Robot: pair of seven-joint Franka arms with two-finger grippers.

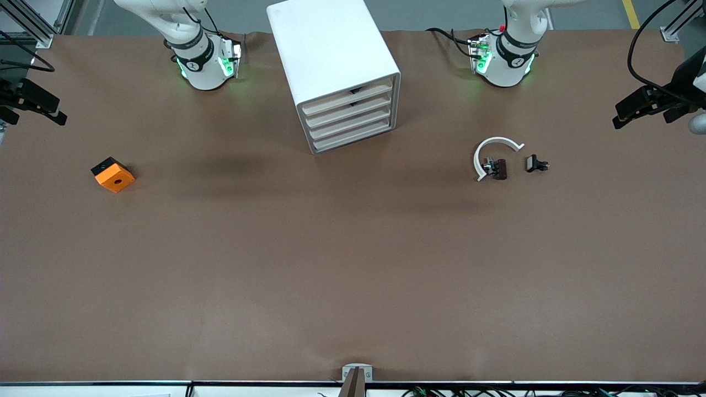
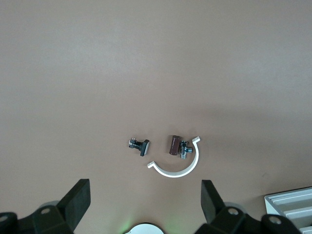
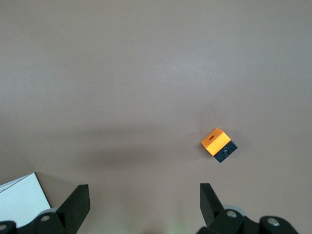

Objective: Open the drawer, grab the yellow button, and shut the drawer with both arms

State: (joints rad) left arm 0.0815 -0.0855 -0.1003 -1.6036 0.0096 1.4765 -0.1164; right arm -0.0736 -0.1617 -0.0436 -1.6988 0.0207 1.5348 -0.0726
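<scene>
The white cabinet [image 1: 331,49] stands between the two arm bases, and its four beige-fronted drawers [image 1: 350,114] are all shut. The button is hidden. My left gripper [image 1: 645,107] is open and empty, held high over the left arm's end of the table; its wrist view [image 2: 145,195] looks down on two small black clips, a white arc and a corner of the cabinet [image 2: 290,209]. My right gripper [image 1: 33,107] is open and empty, held high over the right arm's end; its wrist view [image 3: 143,192] shows an orange block and a cabinet corner [image 3: 19,200].
An orange square block [image 1: 113,175] with a black hole lies toward the right arm's end, also in the right wrist view [image 3: 218,145]. Two small black clips [image 1: 495,167] [image 1: 536,164] and a white arc [image 1: 496,144] lie toward the left arm's end, also in the left wrist view [image 2: 176,145].
</scene>
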